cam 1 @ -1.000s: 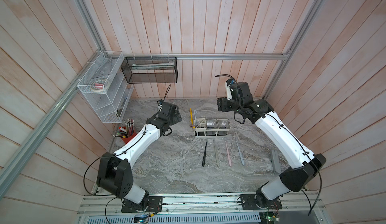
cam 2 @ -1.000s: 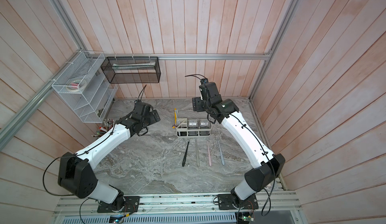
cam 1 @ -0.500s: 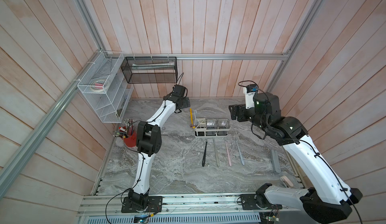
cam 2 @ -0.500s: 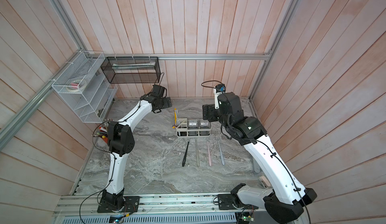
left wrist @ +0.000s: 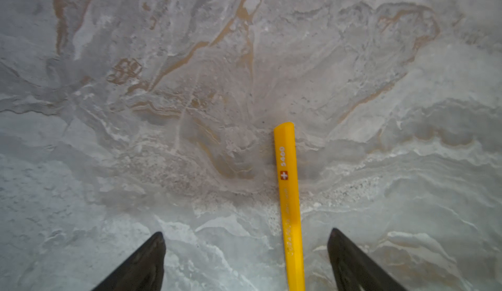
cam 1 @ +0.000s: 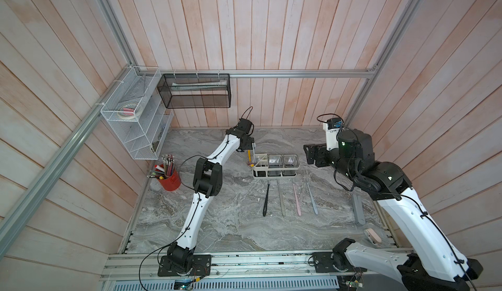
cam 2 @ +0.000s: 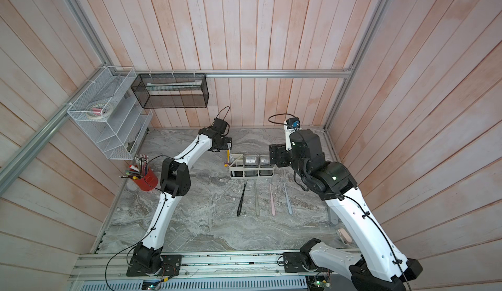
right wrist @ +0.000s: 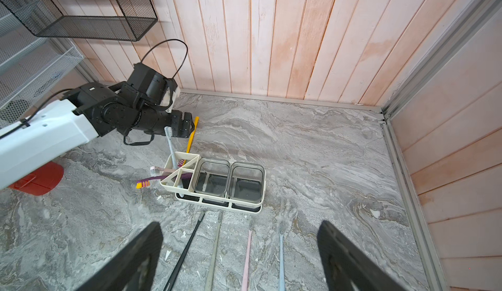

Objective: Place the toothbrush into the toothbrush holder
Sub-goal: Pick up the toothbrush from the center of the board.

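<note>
The cream toothbrush holder [cam 1: 275,173] [cam 2: 250,175] [right wrist: 217,202] stands mid-table with two clear cups. A yellow toothbrush lies beside its slotted end, which holds a light blue one [right wrist: 170,145], a pink one and a purple one [right wrist: 152,181]. My left gripper [cam 1: 251,147] [left wrist: 245,234] is open, and the yellow handle [left wrist: 288,194] runs between its fingers without touching them. My right gripper [cam 1: 308,153] [right wrist: 240,225] hangs open and empty to the right of the holder. A black toothbrush [cam 1: 266,198] [right wrist: 187,246], a grey-green one, a pink one and a blue one [cam 1: 311,198] lie in front of the holder.
A red cup of pens [cam 1: 169,179] stands at the left wall under a white wire shelf [cam 1: 135,118]. A black mesh basket [cam 1: 195,91] hangs on the back wall. A grey case [cam 1: 358,212] and a small pink item [cam 1: 372,235] lie near the right edge.
My left arm has stretched out and brought its gripper over the yellow toothbrush beside the holder. My right arm has risen and drawn back to the right of the holder.
</note>
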Tool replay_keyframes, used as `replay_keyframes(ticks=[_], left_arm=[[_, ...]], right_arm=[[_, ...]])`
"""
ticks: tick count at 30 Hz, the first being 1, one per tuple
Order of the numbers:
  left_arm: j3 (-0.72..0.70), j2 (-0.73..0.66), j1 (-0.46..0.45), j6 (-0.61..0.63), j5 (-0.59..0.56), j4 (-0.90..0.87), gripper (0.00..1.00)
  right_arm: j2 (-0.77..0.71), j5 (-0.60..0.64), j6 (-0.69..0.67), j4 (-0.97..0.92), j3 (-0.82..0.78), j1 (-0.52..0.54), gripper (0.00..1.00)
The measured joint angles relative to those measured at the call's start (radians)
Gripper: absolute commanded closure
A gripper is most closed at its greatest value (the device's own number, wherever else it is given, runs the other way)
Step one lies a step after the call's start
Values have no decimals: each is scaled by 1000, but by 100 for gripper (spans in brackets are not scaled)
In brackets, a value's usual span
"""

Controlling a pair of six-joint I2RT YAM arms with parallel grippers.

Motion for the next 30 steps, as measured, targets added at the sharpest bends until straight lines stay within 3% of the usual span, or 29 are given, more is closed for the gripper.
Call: replay_keyframes(ticks=[16,26,30], left_arm=[[58,78,-17,18,-42,-5,43],[71,87,-7,15,-57,-7,82],[71,87,-4,9,-56,-6,91]], right_arm=[[-20,-20,4,-7,-21,5,9],[-20,-38,4,-8,-22,12,9],[-18,-42,7,-8,-21,21,9]])
